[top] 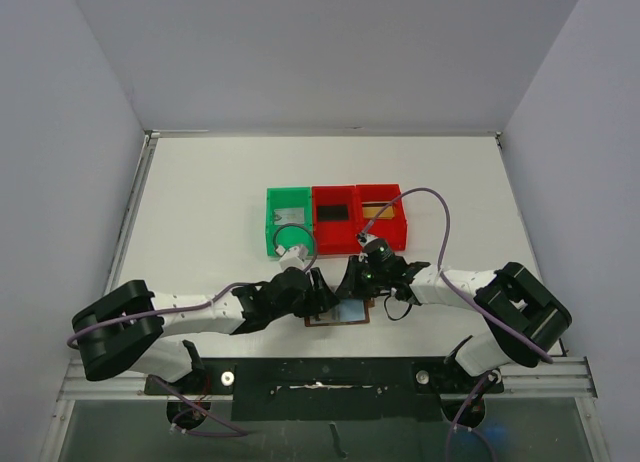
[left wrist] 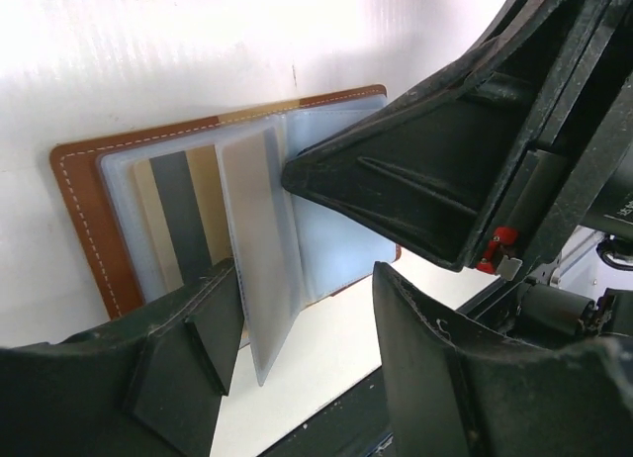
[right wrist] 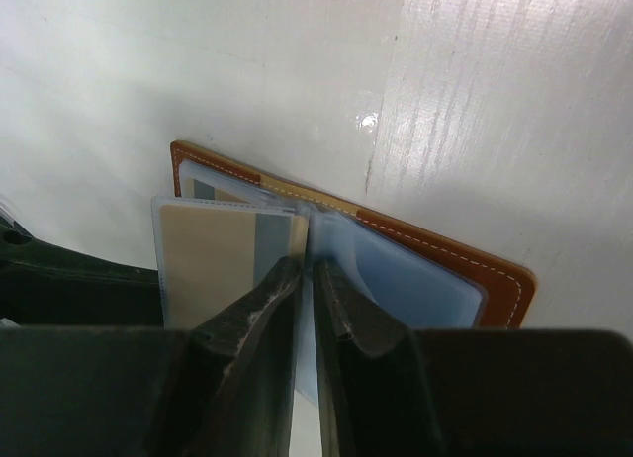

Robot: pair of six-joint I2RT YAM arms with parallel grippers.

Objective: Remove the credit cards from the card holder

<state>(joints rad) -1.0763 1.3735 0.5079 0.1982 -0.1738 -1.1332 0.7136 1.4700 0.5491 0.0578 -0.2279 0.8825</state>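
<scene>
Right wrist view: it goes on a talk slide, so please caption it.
Right gripper pinches a clear sleeve of the open card holder, a gold card showing in the pocket beside it.

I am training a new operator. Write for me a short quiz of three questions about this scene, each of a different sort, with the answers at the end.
1. True or false: a gold plastic card with a dark stripe sits inside the open brown leather card holder.
2. Choose one: in the top view, the leftmost of the three small plastic bins is A green, B red, C blue.
3. Fill the gap: the ___ gripper pinches a clear plastic sleeve of the holder.
Key: 1 true; 2 A; 3 right. The right gripper is shut on the sleeve, and the left gripper is open.
</scene>
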